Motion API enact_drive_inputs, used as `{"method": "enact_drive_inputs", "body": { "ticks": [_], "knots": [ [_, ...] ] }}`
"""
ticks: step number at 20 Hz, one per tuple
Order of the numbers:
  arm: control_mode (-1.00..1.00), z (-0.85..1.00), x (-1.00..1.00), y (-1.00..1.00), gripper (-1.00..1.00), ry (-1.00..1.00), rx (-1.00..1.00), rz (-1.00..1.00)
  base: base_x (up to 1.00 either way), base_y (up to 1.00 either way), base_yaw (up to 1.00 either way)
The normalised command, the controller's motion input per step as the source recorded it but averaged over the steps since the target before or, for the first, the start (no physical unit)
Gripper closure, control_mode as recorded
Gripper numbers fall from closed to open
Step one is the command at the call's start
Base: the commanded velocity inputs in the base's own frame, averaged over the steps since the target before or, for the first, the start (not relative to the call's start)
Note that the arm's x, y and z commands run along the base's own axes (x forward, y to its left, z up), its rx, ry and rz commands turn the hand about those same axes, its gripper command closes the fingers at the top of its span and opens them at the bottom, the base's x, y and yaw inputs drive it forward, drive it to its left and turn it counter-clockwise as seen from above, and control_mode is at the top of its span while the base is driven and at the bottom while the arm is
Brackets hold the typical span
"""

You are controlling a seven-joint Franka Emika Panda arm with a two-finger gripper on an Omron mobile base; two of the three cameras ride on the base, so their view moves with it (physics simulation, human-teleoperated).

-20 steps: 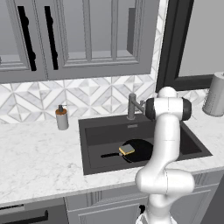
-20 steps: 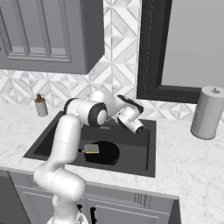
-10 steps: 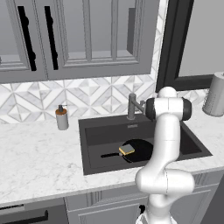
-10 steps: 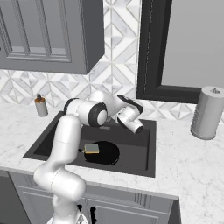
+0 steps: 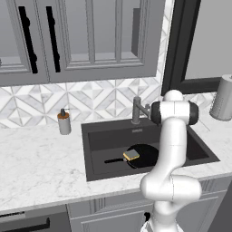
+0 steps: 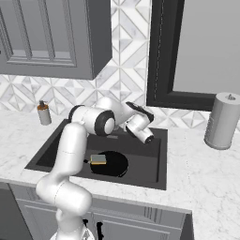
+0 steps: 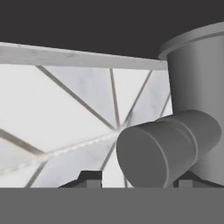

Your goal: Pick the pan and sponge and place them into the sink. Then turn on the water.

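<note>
- A soap dispenser (image 5: 64, 123) is standing on the counter (image 5: 41, 167) to the left of the sink (image 5: 97, 139), against the tiled wall (image 5: 95, 99).
- A grey canister (image 6: 222, 121) is sitting on the counter well to the right of the sink, below the dark window frame (image 6: 157, 56).
- The faucet (image 5: 137, 110) is rising from the back rim of the sink; the arm's white elbow (image 5: 174, 113) is crossing in front of the sink's right half in the left base view.
- The pan (image 5: 142, 155) is lying flat on the sink floor with its handle pointing left, and the sponge (image 5: 131, 155) is resting on its left part.
- The pincer (image 7: 136, 180) is reaching to the back of the sink, above and behind the pan and well apart from it.
- In the hand view a grey cylindrical faucet part (image 7: 168, 146) is jutting toward the camera between the two fingertips (image 7: 89, 179), with the faucet's upright body just behind on the right.
- Whether the jaws are pressing on that part or standing loose beside it, I cannot tell.
- The counter is pale marble; grey cabinets (image 5: 86, 38) are hanging above, left of the sink.
</note>
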Motion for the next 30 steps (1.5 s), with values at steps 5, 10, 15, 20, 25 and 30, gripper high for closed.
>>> {"method": "enact_drive_inputs", "body": {
  "ticks": [5,10,15,20,25,30],
  "knots": [
    [-1.0,0.0,0.21,-0.55,1.0,0.01,0.09,-0.06,0.0,0.0,0.0],
    [-1.0,0.0,0.38,-0.72,1.0,0.24,0.18,-0.15,0.0,0.0,0.0],
    [-1.0,0.0,0.42,-0.79,1.0,0.36,0.22,-0.14,0.0,0.0,0.0],
    [-1.0,0.0,0.46,-0.75,1.0,0.41,0.21,-0.11,0.0,0.0,0.0],
    [-1.0,0.31,-0.14,-0.41,1.0,0.14,0.13,-0.1,0.0,0.0,0.0],
    [-1.0,1.0,-1.0,0.26,1.0,-0.63,-0.15,-0.07,0.0,0.0,0.0]
  ]
}}
